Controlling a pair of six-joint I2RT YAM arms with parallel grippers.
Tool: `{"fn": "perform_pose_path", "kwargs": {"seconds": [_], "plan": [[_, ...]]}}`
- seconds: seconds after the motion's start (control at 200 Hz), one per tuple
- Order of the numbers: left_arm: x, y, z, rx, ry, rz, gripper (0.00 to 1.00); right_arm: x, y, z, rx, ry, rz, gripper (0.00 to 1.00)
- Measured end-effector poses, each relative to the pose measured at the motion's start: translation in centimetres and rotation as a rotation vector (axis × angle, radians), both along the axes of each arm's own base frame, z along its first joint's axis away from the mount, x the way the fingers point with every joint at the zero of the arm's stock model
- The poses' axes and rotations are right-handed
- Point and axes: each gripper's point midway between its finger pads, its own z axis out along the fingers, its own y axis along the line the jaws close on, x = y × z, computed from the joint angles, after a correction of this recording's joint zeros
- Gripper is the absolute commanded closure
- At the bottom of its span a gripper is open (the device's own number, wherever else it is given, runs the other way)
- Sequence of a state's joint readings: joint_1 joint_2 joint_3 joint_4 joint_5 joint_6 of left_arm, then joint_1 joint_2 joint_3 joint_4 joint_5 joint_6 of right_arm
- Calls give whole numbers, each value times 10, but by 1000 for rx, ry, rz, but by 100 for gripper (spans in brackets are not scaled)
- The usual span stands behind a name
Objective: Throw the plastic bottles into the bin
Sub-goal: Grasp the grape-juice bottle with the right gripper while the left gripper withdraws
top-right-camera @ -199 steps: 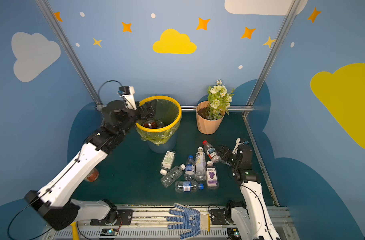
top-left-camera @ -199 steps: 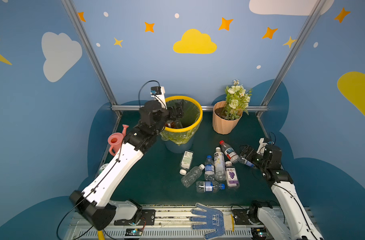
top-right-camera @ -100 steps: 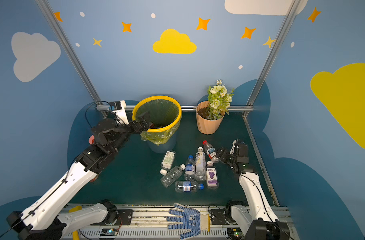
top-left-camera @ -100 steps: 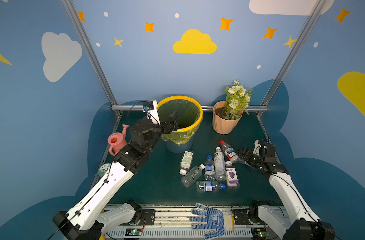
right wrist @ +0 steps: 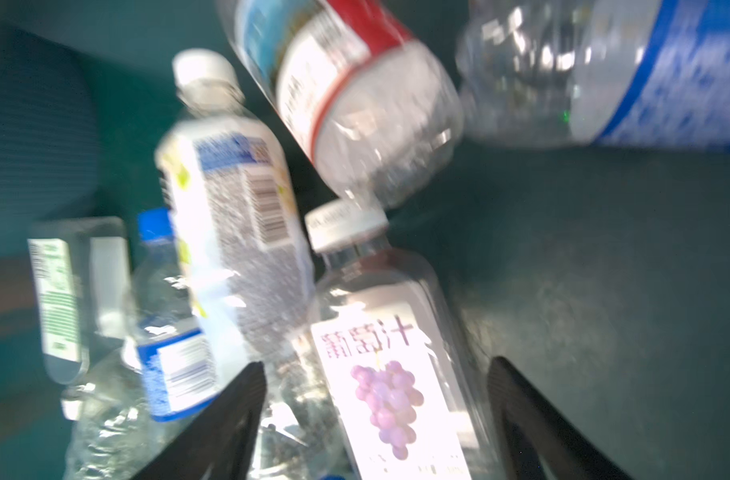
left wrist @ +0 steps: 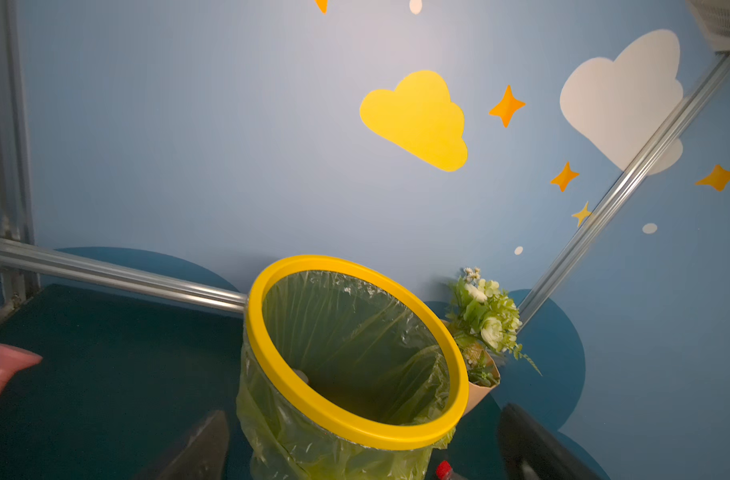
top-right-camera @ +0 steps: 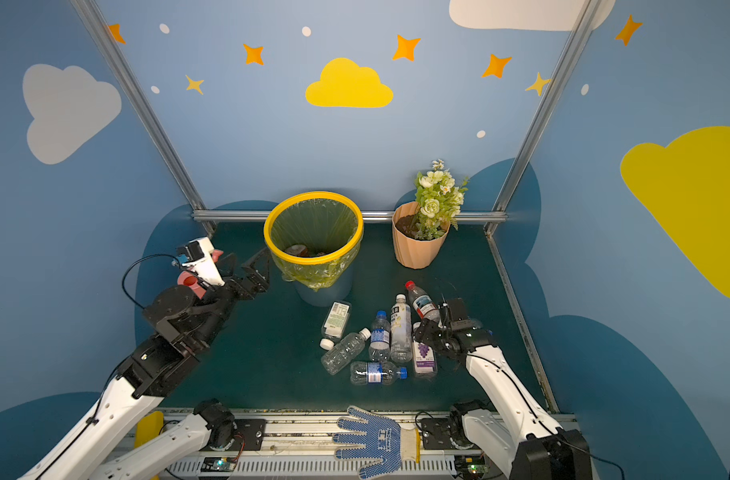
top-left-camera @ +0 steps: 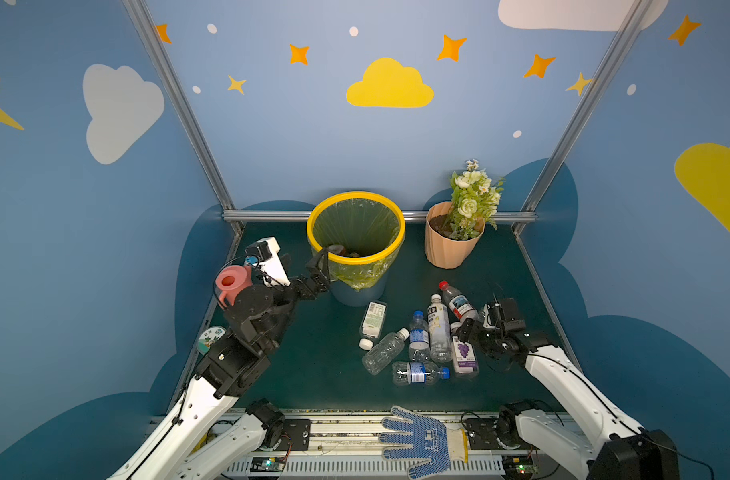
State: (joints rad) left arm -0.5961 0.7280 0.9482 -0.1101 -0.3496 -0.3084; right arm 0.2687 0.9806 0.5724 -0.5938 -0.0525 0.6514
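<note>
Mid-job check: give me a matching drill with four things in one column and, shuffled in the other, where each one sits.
1 bin
2 flowerpot
3 glove
4 grape bottle

A on the front rail
B inside the open right claw
C back wall, right
D back wall, middle

Pairs: 1-D, 2-C, 3-A, 4-B

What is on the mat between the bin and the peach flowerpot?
Nothing: the strip of green mat between the bin and the flowerpot is bare, as both top views show.
</note>
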Motion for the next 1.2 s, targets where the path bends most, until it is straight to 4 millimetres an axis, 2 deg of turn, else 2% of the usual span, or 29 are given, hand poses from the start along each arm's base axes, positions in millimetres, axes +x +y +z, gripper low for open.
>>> {"fn": "perform_pose_path", "kwargs": {"seconds": [0.17,0.385,0.631,0.841,1.126,1.201], "plan": [[-4,9,-10,22,1,35,0,-21,1,-17,-31,78,9,22],[-2,11,-18,41,21,51,0,-28,6,-23,-61,107,40,21],[-1,14,-23,50,36,64,0,-30,8,-32,-85,140,62,22],[0,16,-28,57,50,75,0,-23,15,-35,-125,158,109,22],[1,19,-36,62,72,85,0,-24,15,-52,-216,227,158,22],[1,20,-37,64,76,87,0,-25,15,-53,-227,235,165,26]]}}
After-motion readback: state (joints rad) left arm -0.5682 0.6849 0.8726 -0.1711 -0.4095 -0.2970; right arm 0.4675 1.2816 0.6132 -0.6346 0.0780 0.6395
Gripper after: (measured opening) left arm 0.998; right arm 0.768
